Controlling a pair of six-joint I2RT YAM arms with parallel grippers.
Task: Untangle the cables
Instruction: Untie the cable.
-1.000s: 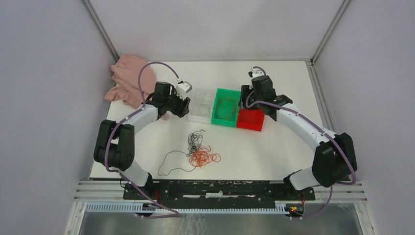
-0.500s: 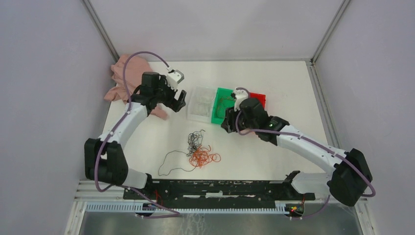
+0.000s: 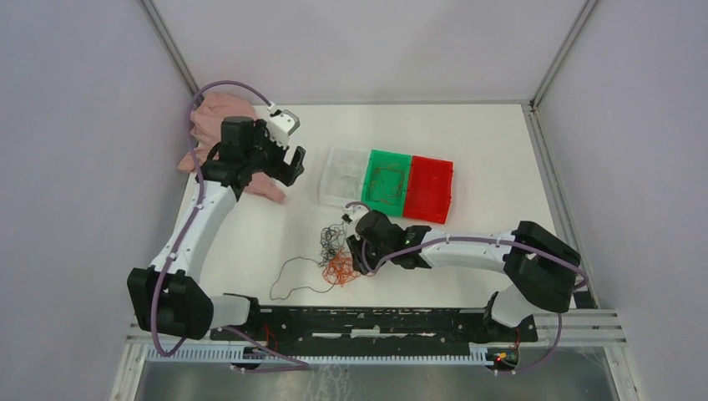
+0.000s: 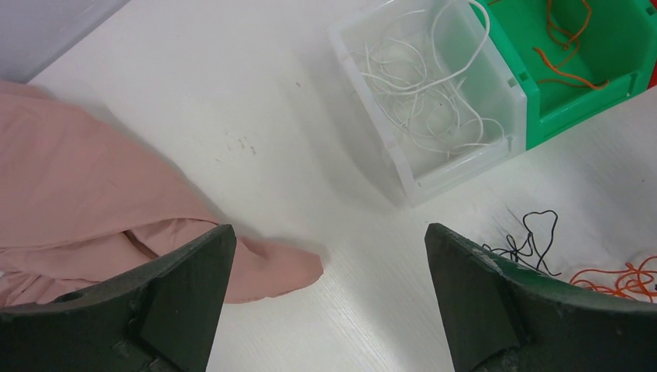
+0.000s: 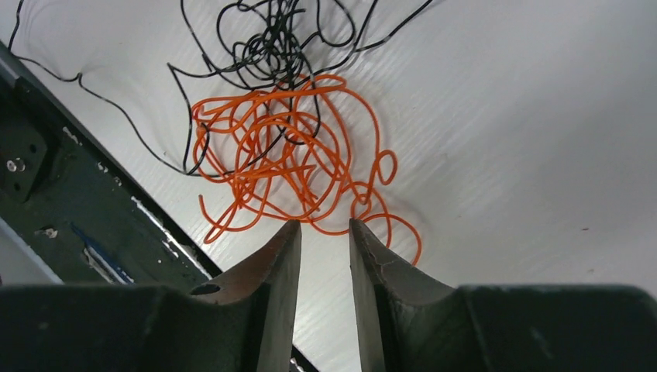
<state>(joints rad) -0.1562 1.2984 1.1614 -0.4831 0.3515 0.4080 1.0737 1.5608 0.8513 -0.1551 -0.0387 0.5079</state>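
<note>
At the near edge of the table (image 3: 467,134), just beyond the arm bases, the cables (image 3: 338,255) lie loose on the white surface: a wad of orange loops nearest, a knot of black curls touching and crossing its far side, and one thin black strand (image 3: 288,276) trailing away to the left. Right over this wad hangs the right gripper (image 5: 321,226), its arm reaching in low from the right. Its jaws stand only a narrow gap apart, with bare table showing between them; the lowest orange loops curl just at the fingertips (image 5: 288,232), and whether either tip touches a wire I cannot tell. Nothing is seen clamped in that gap

Farther back, past the middle of the table, three small bins sit side by side and touching. The clear bin (image 4: 434,174) is on the left and holds white wires (image 4: 422,85) in loose curls. The green bin (image 4: 573,108) is in the middle with a few orange strands (image 4: 562,46) inside. The red bin (image 3: 427,188) is on the right

Left of the bins, the left gripper (image 4: 329,232) hovers above the table with its jaws spread wide and nothing between them. Under and beside its left finger lies a crumpled pink cloth (image 4: 77,194), bunched against the far left corner, one flap reaching out toward the clear bin but well apart from it
</note>
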